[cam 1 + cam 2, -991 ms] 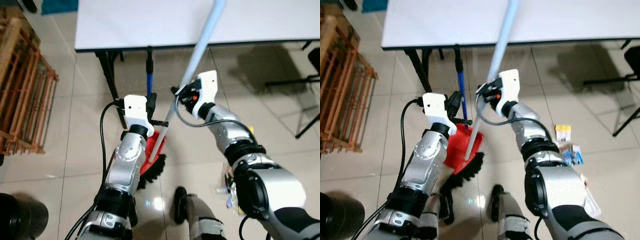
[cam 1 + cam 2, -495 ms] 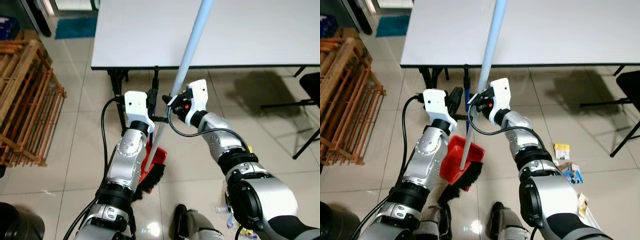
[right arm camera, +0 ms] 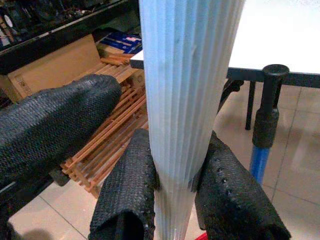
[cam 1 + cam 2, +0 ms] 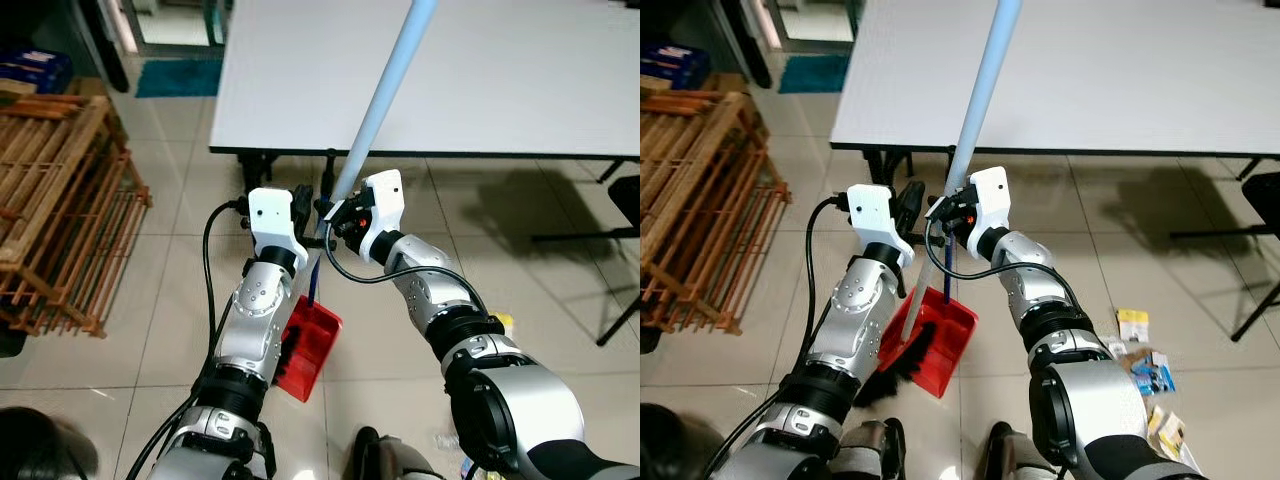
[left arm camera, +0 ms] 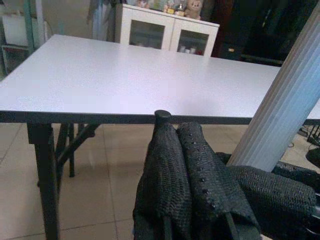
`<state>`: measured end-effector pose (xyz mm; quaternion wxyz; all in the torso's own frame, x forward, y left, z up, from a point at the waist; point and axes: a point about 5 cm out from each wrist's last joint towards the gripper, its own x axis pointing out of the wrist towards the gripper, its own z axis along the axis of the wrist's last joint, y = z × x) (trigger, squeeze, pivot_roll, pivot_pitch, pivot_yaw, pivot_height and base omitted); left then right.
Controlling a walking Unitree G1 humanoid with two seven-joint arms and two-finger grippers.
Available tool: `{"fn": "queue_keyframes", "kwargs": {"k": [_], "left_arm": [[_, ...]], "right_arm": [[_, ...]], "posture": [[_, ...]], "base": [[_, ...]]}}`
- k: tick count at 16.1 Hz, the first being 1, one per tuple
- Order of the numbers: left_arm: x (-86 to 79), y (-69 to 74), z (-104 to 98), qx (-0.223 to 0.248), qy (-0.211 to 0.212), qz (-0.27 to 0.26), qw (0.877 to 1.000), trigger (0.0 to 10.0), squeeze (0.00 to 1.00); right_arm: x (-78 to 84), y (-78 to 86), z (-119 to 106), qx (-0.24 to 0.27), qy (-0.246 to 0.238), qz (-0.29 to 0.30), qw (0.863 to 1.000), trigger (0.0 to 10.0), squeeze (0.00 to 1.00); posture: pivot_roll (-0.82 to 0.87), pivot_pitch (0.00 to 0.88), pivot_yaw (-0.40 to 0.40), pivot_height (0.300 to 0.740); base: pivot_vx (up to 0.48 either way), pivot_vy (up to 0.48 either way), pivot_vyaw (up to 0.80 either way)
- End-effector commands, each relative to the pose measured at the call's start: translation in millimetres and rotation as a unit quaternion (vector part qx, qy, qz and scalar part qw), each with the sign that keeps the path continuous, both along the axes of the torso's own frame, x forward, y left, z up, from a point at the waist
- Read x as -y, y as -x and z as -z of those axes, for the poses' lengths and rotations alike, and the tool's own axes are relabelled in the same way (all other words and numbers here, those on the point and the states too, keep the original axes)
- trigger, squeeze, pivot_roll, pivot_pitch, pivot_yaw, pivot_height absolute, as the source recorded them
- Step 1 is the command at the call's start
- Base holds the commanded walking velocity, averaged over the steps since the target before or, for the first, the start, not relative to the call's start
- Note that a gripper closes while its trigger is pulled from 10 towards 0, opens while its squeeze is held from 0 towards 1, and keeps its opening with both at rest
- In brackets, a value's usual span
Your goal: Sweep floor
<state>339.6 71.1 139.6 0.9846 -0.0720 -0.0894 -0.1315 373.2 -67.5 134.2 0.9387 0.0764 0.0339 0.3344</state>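
Note:
My right gripper (image 4: 337,213) is shut on the broom's pale blue ribbed handle (image 4: 385,90), which rises steeply over the table; its black fingers (image 3: 125,200) clamp the handle (image 3: 185,100) from both sides. The black bristles (image 4: 905,362) rest at the mouth of the red dustpan (image 4: 943,343) on the tiles in front of me. Right beside the right gripper, my left gripper (image 4: 303,205) is shut on nothing, just short of the dustpan's free-standing upright blue-and-black handle (image 4: 946,275), whose black tip (image 5: 161,116) pokes out above the closed fingers (image 5: 170,170).
A white table (image 4: 500,80) on black legs (image 4: 255,170) stands just ahead. A wooden slatted rack (image 4: 60,200) is at my left. Several wrappers (image 4: 1150,370) lie on the tiles at the right, near black chair legs (image 4: 620,320).
The view has lifted toward the table. The dustpan has gone from tilted beside my left forearm to flatter on the floor, and the right gripper with the broom has closed in on the left one.

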Motion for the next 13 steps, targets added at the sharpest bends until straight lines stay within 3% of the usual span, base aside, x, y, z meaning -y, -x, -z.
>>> {"fn": "queue_keyframes", "kwargs": {"k": [1,10,11,13], "left_arm": [[6.5,-1.9,-4.1,0.006,0.002,0.013,1.000,10.0,0.00],[5.6,-8.9,-7.5,0.012,0.001,0.016,1.000,10.0,0.00],[5.9,-9.3,-7.4,0.012,0.001,0.016,1.000,10.0,0.00],[4.0,-9.9,-7.0,0.012,0.000,0.013,1.000,10.0,0.00]], "right_arm": [[0.1,-4.5,-16.5,0.036,-0.011,0.002,0.999,0.0,0.00],[-9.6,-0.4,-13.4,0.033,-0.026,-0.003,0.999,0.0,0.00],[-8.5,-0.7,-12.5,0.030,-0.025,0.001,0.999,10.0,0.00],[-3.6,-2.1,-11.6,0.026,-0.022,0.012,0.999,10.0,0.00]], "posture": [[0.04,0.075,-0.030,0.740],[0.02,0.052,-0.015,0.740],[0.02,0.051,-0.016,0.740],[0.02,0.047,-0.017,0.740]], "base": [[0.000,0.000,0.00],[0.000,0.000,0.00],[0.000,0.000,0.00],[0.000,0.000,0.00]]}}
